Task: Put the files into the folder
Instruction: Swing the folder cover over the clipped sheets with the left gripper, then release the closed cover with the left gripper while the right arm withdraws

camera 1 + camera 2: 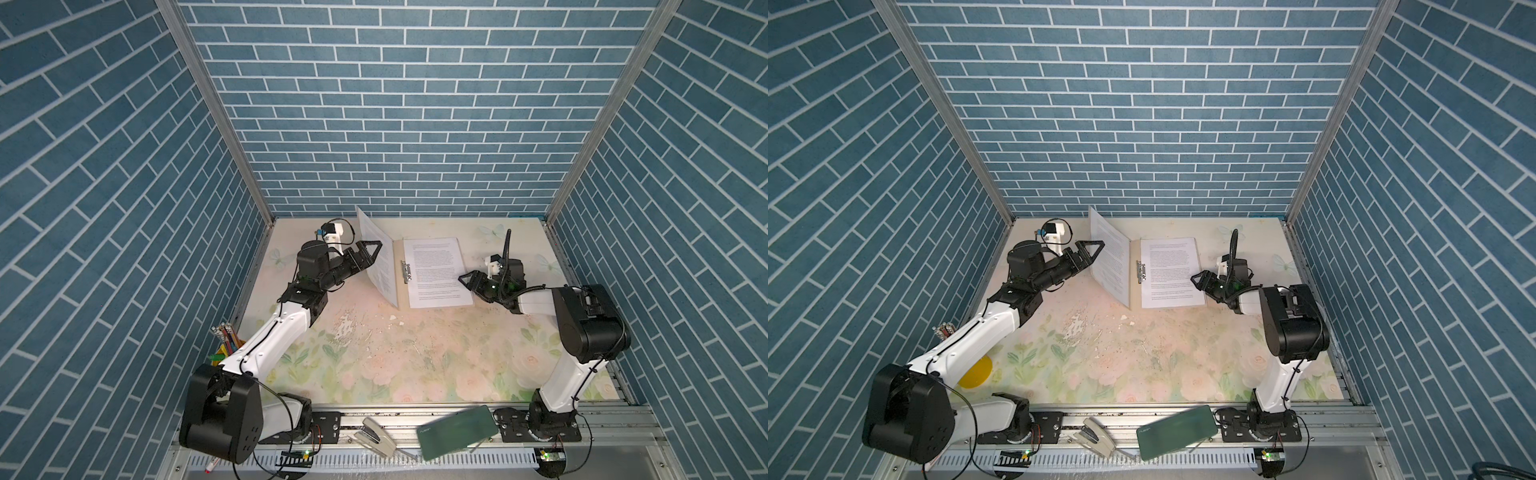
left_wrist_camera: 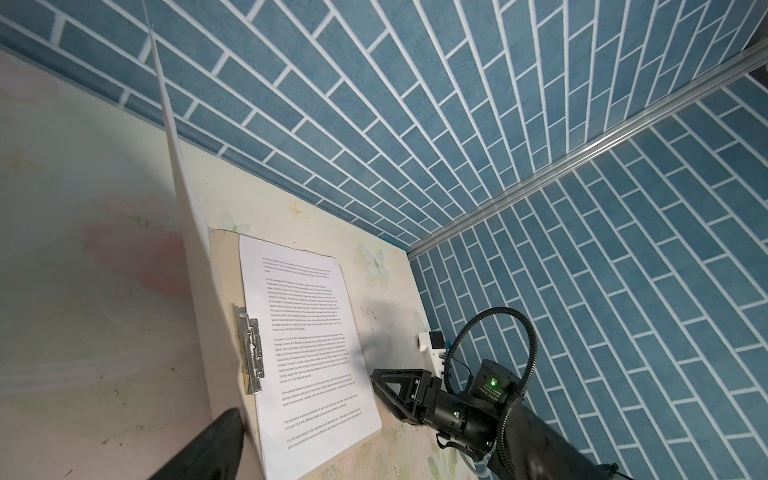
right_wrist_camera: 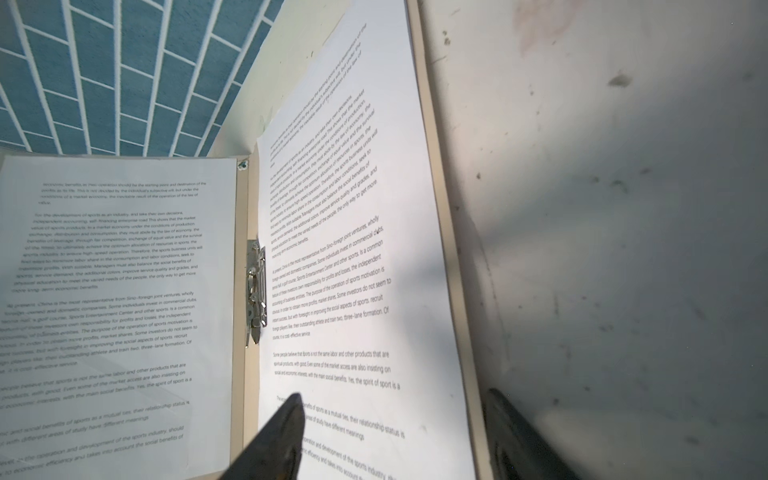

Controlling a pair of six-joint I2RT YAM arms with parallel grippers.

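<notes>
The folder (image 1: 399, 251) lies open at the far middle of the table (image 1: 374, 357), left cover raised. The left gripper (image 1: 371, 254), jaws wide apart, is at that cover, one finger just beside it. The right gripper (image 1: 465, 280), jaws apart too, straddles the flat half's outer edge. Worn floral tabletop, blue brick walls (image 1: 395, 124). Tan card, silver clip (image 1: 405, 272); upright sheet (image 1: 376, 253) and flat sheet (image 1: 436, 270) white, densely printed

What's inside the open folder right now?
In the folder: one printed sheet flat on the lying half, a second sheet against the raised cover, metal clip at the spine. Anything under those sheets is covered; can't tell.
</notes>
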